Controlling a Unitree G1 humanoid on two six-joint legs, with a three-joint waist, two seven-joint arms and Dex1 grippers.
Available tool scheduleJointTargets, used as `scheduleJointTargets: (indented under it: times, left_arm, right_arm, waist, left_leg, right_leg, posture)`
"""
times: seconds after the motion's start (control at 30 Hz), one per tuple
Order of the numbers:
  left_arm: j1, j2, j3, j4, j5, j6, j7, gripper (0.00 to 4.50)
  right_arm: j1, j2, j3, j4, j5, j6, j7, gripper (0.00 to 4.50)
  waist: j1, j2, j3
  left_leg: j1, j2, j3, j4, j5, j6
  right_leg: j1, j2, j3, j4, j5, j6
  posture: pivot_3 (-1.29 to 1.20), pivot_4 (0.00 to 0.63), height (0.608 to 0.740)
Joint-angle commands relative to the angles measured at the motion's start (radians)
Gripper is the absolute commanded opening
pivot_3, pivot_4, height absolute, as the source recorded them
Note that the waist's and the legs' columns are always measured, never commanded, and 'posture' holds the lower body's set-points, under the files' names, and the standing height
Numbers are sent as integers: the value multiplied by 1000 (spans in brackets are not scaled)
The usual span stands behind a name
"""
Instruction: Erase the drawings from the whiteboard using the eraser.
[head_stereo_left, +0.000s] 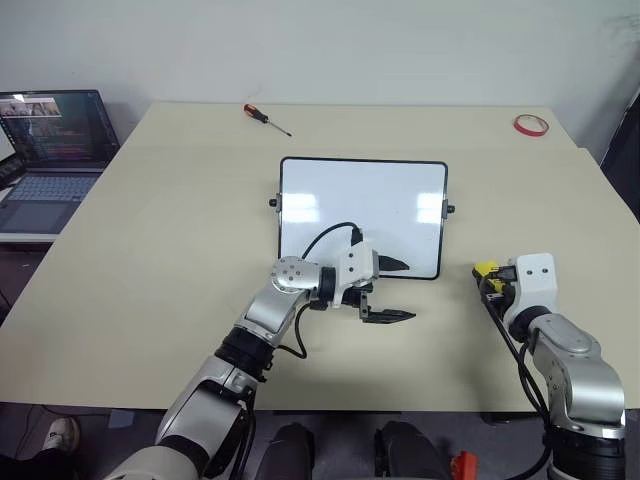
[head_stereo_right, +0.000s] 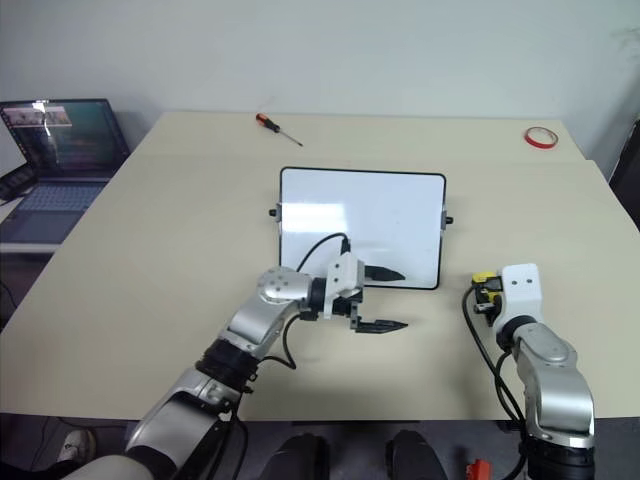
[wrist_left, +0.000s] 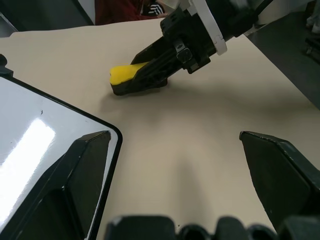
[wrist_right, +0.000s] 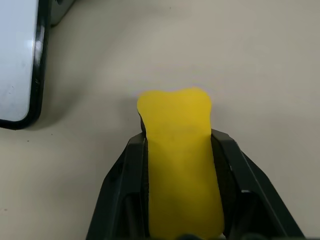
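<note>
The whiteboard (head_stereo_left: 362, 215) stands upright mid-table and reads blank white; any red drawings are too faint to make out under the glare, so wiping could miss marks that cannot be seen from here. The left gripper (head_stereo_left: 385, 290) hovers at the board's near edge with its two fingers spread wide and empty, one finger over the frame, the other above bare table. If it drops or swings, it could nudge the board askew or smear the surface. Well to the right, apart from the board, the right gripper (wrist_right: 180, 165) is clamped on the yellow eraser (wrist_right: 177, 150), which sits low at the table (head_stereo_left: 180, 200). The squeezed block bulges past the fingertips; dragged at a tilt, it could twist loose. Its dark underside is hidden in the right wrist view.
</note>
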Motion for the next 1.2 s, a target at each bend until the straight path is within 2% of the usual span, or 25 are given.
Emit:
scheduleJointTargets:
  times: [0.03, 0.53, 0.6, 0.67, 0.83, 0.87, 1.07, 1.2]
  left_arm:
    - [18, 4, 11, -62, -6, 5, 4, 4500]
    - [32, 24, 15, -96, 0, 24, 24, 4500]
    - [31, 24, 16, -97, 0, 25, 25, 4500]
    - [29, 25, 17, -95, 1, 24, 26, 4500]
    - [30, 29, 17, -96, 2, 25, 25, 4500]
    - [31, 30, 17, -97, 2, 25, 24, 4500]
    - [44, 60, 43, -129, -10, 45, 35, 4500]
    - [119, 119, 181, -278, -48, 137, 163, 4500]
  right_arm:
    - [-23, -20, -31, 15, 23, -14, -14, 1265]
    - [-48, -22, -60, 61, 89, 17, -63, 1265]
    - [-46, -23, -67, 63, 100, 17, -70, 1988]
    - [-44, -32, -63, 64, 105, 9, -70, 2508]
    - [-51, -40, -59, 60, 104, 1, -76, 4305]
    - [-51, -42, -56, 58, 101, -2, -76, 4483]
    - [-54, -29, -53, -11, 104, 20, -106, 4483]
    - [-20, -18, -24, -148, 81, -35, -134, 4483]
  waist:
    - [-1, 0, 0]
    - [0, 0, 0]
    - [0, 0, 0]
    - [0, 0, 0]
    - [0, 0, 0]
    - [0, 0, 0]
    - [-1, 0, 0]
    - [-7, 1, 0]
  left_leg:
    - [0, 0, 0, 0, 0, 0]
    - [0, 1, 0, 0, 0, 0]
    - [0, 1, 0, 0, 0, 0]
    - [0, 1, 0, 0, 0, 1]
    - [0, 1, 0, 0, 0, 1]
    - [0, 1, 0, 0, 0, 1]
    - [0, 1, 0, 0, 0, 1]
    - [0, 3, 1, 0, 0, 1]
  right_leg:
    - [0, 0, 0, 0, 0, 0]
    - [0, 0, 0, 1, 0, 0]
    - [0, 0, 0, 1, 0, 0]
    - [0, 0, 0, 1, 0, 0]
    - [0, 0, 0, 1, 0, 0]
    - [0, 0, 0, 1, 0, 0]
    - [0, 0, 0, 1, 0, 0]
    - [-2, 0, 2, 2, 0, 0]
  posture:
    - [0, 150, 740]
    - [0, 150, 740]
    - [0, 150, 740]
    - [0, 150, 740]
    - [0, 150, 740]
    - [0, 150, 740]
    - [0, 150, 740]
    - [0, 150, 740]
